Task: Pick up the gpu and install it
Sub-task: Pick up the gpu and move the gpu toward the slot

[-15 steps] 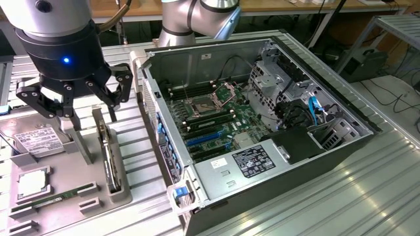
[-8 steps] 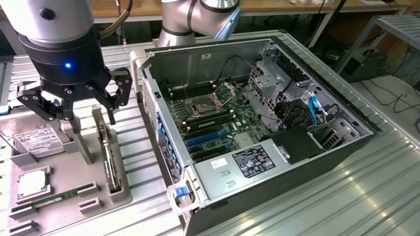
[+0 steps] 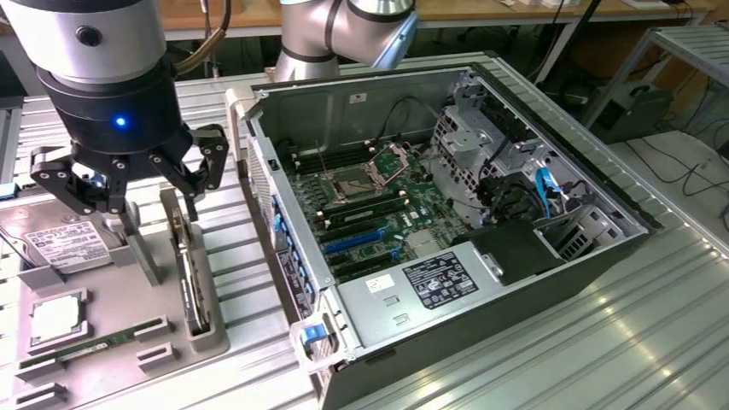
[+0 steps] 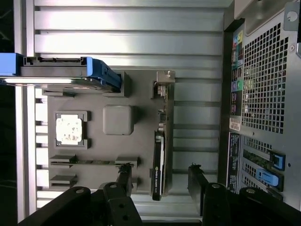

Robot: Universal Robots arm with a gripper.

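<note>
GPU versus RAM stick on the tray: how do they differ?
The gpu, a dark card with silver end bracket, stands taller and thicker than the thin green RAM stick. The gpu sits under the open gripper; the RAM stick lies aside. Both rest in the grey tray's slots.

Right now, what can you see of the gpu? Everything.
The gpu stands on its long edge in a slot of the grey holder tray, beside the open PC case. It is a thin card with a black cooler on one face and a silver bracket at one end. The open gripper hangs above it, fingers either side, apparently not touching.
</note>
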